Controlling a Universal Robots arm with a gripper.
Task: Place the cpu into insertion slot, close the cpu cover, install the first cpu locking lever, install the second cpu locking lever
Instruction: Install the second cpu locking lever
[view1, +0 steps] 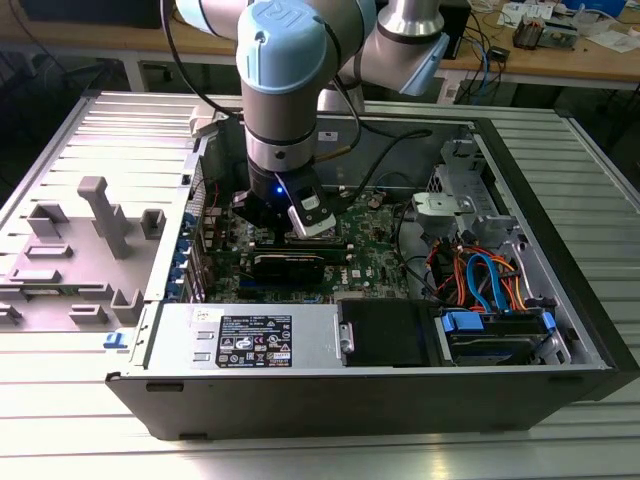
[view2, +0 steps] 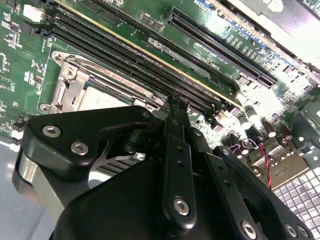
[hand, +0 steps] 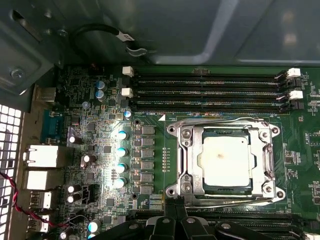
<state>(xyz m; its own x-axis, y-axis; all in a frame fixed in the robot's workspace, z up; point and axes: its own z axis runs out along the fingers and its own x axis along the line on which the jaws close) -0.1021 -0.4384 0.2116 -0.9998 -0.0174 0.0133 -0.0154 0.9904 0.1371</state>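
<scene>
The cpu (hand: 227, 162) lies flat in the insertion slot (hand: 186, 165) on the green board, its silvery top showing through the window of the cpu cover (hand: 196, 176), which lies down over it. Thin wire locking levers run along two opposite sides of the socket (hand: 225, 120) (hand: 235, 201). My gripper (hand: 175, 206) is shut with nothing visible between its fingers, and its tip sits just beside the socket's edge by one lever. The second wrist view shows the black fingers (view2: 175, 125) over the board beside the cpu (view2: 97, 101). In the exterior view the gripper (view1: 290, 222) reaches down into the case.
Long black memory slots (hand: 210, 92) run beside the socket. Capacitors (hand: 121, 150) and rear ports (hand: 40, 156) stand close by. The open computer case (view1: 330, 385) rests on a metal table, with a power supply (view1: 250, 338), drive cage and cables (view1: 480, 285) inside.
</scene>
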